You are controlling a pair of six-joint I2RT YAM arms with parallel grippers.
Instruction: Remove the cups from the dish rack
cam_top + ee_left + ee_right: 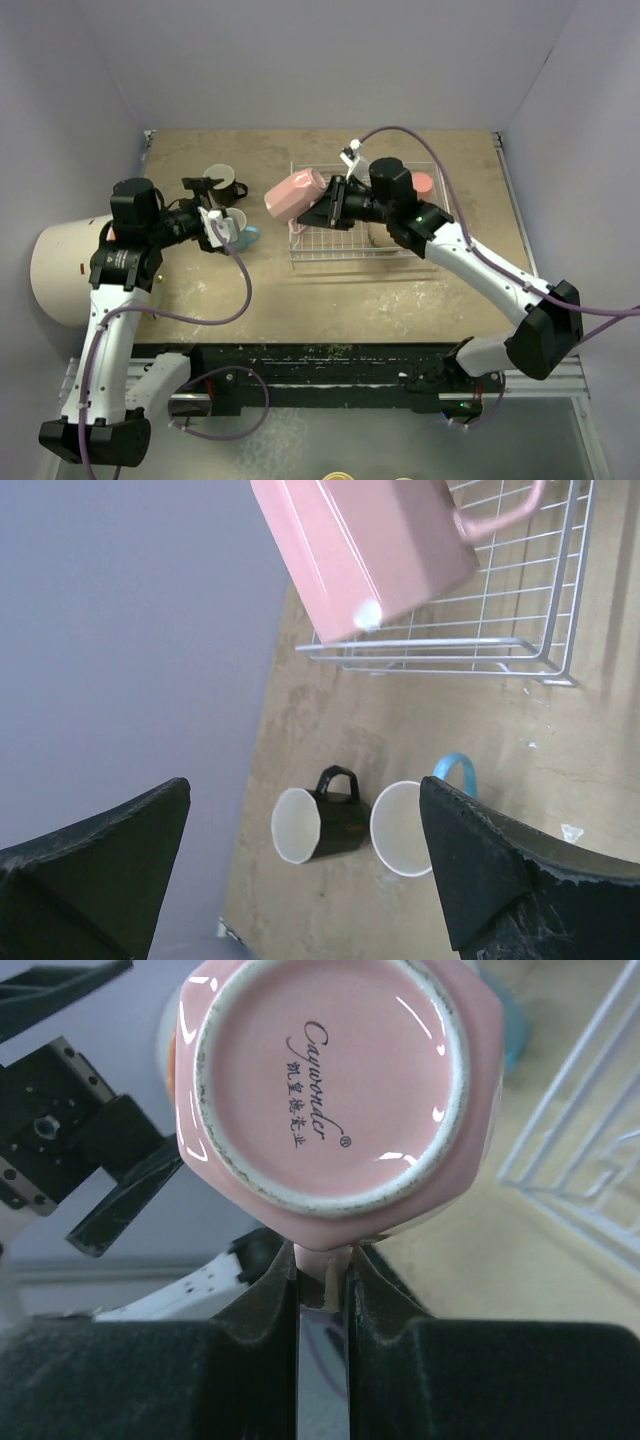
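My right gripper point(330, 205) is shut on the handle of the pale pink mug point(293, 196) and holds it in the air, tipped on its side, over the left end of the white wire dish rack point(330, 250). In the right wrist view the mug's base point(330, 1080) faces the camera, with the handle pinched between my fingers point(275, 1290). My left gripper point(215, 215) is open and empty. It hovers over the black mug point(320, 825) and the light blue mug point(405, 830), which stand on the table left of the rack. The coral tumbler point(423, 183) stands in the rack's far right corner. The tan mug is hidden.
A big white cylinder point(65, 270) lies at the table's left edge beside the left arm. Purple walls close in the back and sides. The rack's left end point(450, 645) shows in the left wrist view under the pink mug point(360, 550).
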